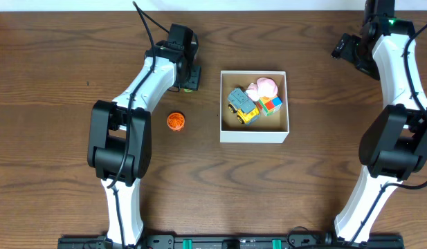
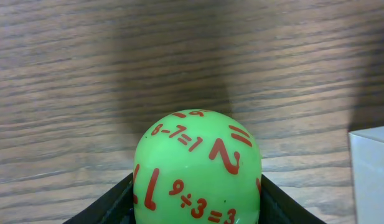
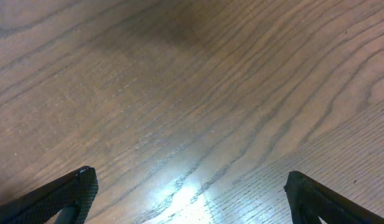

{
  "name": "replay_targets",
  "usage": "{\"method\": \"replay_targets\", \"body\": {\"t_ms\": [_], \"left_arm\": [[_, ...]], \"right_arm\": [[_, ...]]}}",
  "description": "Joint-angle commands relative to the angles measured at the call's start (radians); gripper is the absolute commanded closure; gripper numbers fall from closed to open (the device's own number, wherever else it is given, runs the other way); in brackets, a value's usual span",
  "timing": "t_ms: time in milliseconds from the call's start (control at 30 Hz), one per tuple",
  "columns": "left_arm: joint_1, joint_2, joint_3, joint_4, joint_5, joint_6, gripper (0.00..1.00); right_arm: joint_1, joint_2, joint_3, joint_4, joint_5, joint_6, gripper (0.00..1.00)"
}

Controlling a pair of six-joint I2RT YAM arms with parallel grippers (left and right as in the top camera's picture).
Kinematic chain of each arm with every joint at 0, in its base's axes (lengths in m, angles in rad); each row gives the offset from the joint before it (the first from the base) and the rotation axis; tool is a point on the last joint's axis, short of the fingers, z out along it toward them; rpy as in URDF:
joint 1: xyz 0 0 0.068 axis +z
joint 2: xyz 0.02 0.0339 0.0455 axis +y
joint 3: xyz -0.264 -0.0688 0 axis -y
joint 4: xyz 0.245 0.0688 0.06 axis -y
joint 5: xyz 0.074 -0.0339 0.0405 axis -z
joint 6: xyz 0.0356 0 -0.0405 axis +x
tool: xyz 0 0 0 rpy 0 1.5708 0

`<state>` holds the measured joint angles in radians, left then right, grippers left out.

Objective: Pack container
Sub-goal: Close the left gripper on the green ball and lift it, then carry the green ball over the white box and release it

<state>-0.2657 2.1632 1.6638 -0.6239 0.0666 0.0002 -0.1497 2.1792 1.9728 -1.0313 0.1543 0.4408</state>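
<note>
The container (image 1: 254,131) is a square white-walled box with a brown inside at the table's middle. It holds a grey and yellow toy truck (image 1: 242,104), a pink toy (image 1: 263,87) and a coloured cube (image 1: 271,105). Its white corner shows at the right edge of the left wrist view (image 2: 372,168). My left gripper (image 1: 188,80) is left of the box and shut on a green ball with red sums (image 2: 196,168). An orange ball (image 1: 175,122) lies on the table left of the box. My right gripper (image 3: 190,193) is open and empty over bare wood at the far right.
The wooden table (image 1: 47,124) extends around the box. The right arm (image 1: 396,76) stands along the right edge and the left arm (image 1: 140,86) reaches from the front left.
</note>
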Motion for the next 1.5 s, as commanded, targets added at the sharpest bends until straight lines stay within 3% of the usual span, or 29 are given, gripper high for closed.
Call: {"method": "replay_targets", "body": {"t_ms": [0,533,667,933,1167,1467], "left_arm": [[0.003,-0.066,0.016,0.000,-0.050,0.004,0.47],[-0.010,-0.302,0.016,-0.097,-0.047,0.003,0.47],[-0.032,-0.347,0.016,-0.164,0.067,0.053,0.48],[-0.093,-0.354,0.016,-0.243,0.132,0.061,0.48],[-0.142,-0.354,0.016,-0.294,0.132,0.185,0.48],[-0.225,-0.354,0.016,-0.311,0.132,0.187,0.48]], "right_arm": [[0.000,-0.011,-0.004,-0.001,0.014,0.015,0.01],[0.000,-0.011,-0.004,-0.001,0.014,0.015,0.01],[0.000,-0.011,-0.004,-0.001,0.014,0.015,0.01],[0.000,-0.011,-0.004,-0.001,0.014,0.015,0.01],[0.000,-0.011,-0.004,-0.001,0.014,0.015,0.01],[0.000,-0.011,-0.004,-0.001,0.014,0.015,0.01]]}}
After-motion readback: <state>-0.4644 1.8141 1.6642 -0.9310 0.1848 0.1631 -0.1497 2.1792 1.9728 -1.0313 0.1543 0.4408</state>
